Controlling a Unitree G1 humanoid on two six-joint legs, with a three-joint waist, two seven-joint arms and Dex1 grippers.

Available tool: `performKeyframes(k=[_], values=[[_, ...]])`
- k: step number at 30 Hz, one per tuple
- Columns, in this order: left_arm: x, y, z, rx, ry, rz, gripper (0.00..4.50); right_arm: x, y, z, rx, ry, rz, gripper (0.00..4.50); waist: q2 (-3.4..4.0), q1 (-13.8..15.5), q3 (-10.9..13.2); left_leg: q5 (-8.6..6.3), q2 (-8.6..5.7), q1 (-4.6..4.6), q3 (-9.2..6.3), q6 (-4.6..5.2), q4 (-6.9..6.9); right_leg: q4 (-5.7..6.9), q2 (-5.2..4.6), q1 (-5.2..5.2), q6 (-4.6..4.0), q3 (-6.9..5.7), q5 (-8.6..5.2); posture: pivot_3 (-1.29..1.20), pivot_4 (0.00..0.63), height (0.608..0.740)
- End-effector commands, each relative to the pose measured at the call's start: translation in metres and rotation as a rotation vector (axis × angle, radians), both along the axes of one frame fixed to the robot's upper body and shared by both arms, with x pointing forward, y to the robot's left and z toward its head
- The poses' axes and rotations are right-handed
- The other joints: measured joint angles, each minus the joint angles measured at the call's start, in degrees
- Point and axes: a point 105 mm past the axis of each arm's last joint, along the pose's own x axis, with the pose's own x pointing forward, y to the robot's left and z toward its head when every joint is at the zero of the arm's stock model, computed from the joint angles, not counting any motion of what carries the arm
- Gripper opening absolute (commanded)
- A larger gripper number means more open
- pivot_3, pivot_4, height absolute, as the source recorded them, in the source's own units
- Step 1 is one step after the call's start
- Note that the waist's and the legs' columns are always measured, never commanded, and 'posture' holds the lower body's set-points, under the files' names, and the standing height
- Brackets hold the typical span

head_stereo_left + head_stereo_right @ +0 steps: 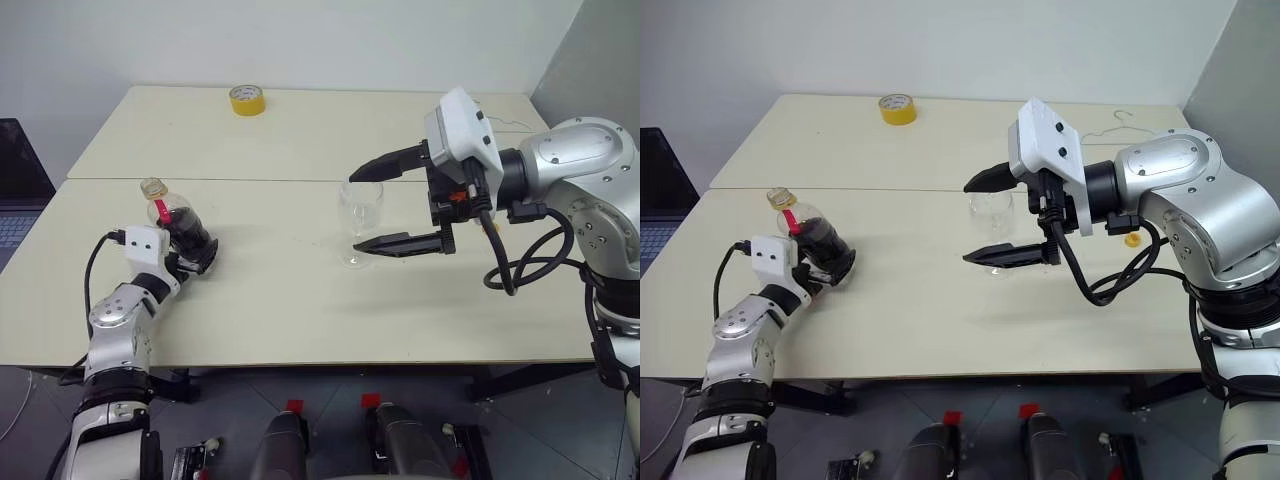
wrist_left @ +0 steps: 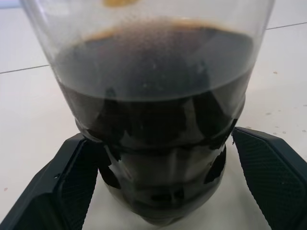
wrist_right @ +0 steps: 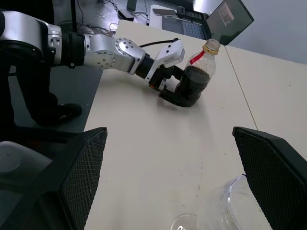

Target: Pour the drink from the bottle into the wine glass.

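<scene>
My left gripper (image 2: pixel 158 191) stands wide open around the bottle's (image 1: pixel 180 222) lower body; contact looks absent, though I can't be sure. Thin plastic should flex, so I'd squeeze low. My right gripper (image 1: pixel 385 208) is above the fragile wine glass (image 1: pixel 359 215), released.

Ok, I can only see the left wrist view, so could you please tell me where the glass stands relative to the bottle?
Observer: The wine glass stands upright on the table, to the right of the bottle and well apart from it.
Operator: Thank you. And where is the right gripper?
Observer: The right gripper is open, held up above the glass, not closed on it.
Operator: Is there anything in the glass?
Observer: It looks empty; the dark drink is in the bottle.
Operator: Anything else on the table?
Observer: A yellow tape roll lies near the far edge.
</scene>
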Motion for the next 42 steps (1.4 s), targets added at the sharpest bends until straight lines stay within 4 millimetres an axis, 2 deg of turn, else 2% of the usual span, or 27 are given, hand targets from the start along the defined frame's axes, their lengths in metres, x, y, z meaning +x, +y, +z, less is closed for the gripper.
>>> performKeyframes(k=[1,4,11,16,18,20,25,28,32,35,38,42], values=[[0.002,-0.004,0.014,-0.004,-0.072,-0.009,3.88,-0.002,-0.002,0.005,-0.004,-0.046,-0.016,4.5,0.0,0.0,0.0,0.0,0.0,0.0,0.0,0.0,0.03,0.04,0.0,0.0,0.0,0.0,0.0,0.0,0.15,0.74],[0.001,-0.005,0.013,0.002,-0.075,-0.008,3.07,0.0,-0.003,0.004,-0.005,-0.044,-0.031,4.5,0.0,0.0,0.0,0.0,-0.01,-0.01,0.0,0.0,0.23,0.19,-0.01,0.0,0.01,0.01,-0.02,0.0,0.15,0.74],[-0.005,-0.004,0.023,0.028,-0.101,-0.018,3.07,0.008,-0.012,0.005,0.013,-0.04,-0.087,4.5,0.0,0.0,0.0,0.0,0.01,0.02,-0.01,0.0,0.59,0.52,0.0,0.01,0.17,0.03,-0.1,0.0,0.15,0.74],[0.001,-0.007,0.053,0.111,-0.147,-0.045,3.07,0.024,-0.04,0.01,0.087,-0.014,-0.2,4.5,-0.03,0.1,0.0,0.0,0.01,0.0,-0.02,0.0,0.61,0.52,0.01,0.01,0.14,0.02,-0.08,0.0,0.15,0.74],[0.009,-0.016,0.077,0.201,-0.174,-0.071,3.07,0.028,-0.055,0.009,0.134,0.019,-0.253,4.5,-0.09,0.4,0.0,0.0,-0.01,-0.01,-0.02,0.0,0.61,0.51,0.01,0.02,0.14,0.02,-0.08,0.0,0.15,0.74],[0.015,-0.023,0.091,0.256,-0.188,-0.094,3.07,0.031,-0.064,0.007,0.166,0.037,-0.295,4.5,-0.09,0.5,0.0,0.0,-0.03,-0.1,-0.09,0.0,0.62,0.48,0.03,0.0,0.14,-0.03,-0.08,0.0,0.15,0.74],[0.029,-0.047,0.12,0.415,-0.228,-0.166,3.07,0.04,-0.085,-0.008,0.253,0.105,-0.406,4.5,-0.1,0.5,0.0,0.0,-0.06,-0.1,-0.04,0.0,0.6,0.45,0.02,0.01,0.16,0.03,-0.07,0.0,0.15,0.74],[0.042,-0.07,0.134,0.515,-0.271,-0.209,3.07,0.041,-0.092,-0.021,0.336,0.164,-0.439,4.5,-0.11,0.4,0.0,0.0,-0.07,-0.11,-0.04,0.0,0.6,0.45,0.06,0.01,0.17,0.05,-0.07,0.0,0.15,0.74],[0.05,-0.094,0.145,0.549,-0.318,-0.237,3.07,0.04,-0.09,-0.016,0.455,0.141,-0.431,4.5,-0.11,0.0,0.0,0.01,-0.07,-0.11,-0.03,0.01,0.63,0.51,0.1,-0.01,0.21,0.11,-0.04,0.0,0.15,0.74],[0.054,-0.115,0.15,0.618,-0.355,-0.271,3.07,0.034,-0.088,-0.016,0.479,0.127,-0.419,4.5,-0.11,-0.3,0.0,0.01,-0.06,-0.11,-0.01,0.01,0.62,0.51,0.12,-0.01,0.23,0.15,-0.03,0.0,0.15,0.74],[0.055,-0.13,0.154,0.702,-0.405,-0.296,3.07,0.029,-0.087,-0.014,0.49,0.117,-0.402,4.5,-0.11,-0.2,0.0,0.01,-0.05,-0.11,-0.04,0.01,0.6,0.5,0.16,-0.02,0.22,0.15,-0.04,0.0,0.15,0.74],[0.056,-0.144,0.151,0.775,-0.43,-0.335,3.07,0.025,-0.084,-0.02,0.441,0.107,-0.394,4.5,-0.11,-0.2,0.0,0.01,-0.05,-0.12,-0.05,0.01,0.62,0.5,0.17,-0.01,0.23,0.17,-0.04,0.0,0.15,0.74]])
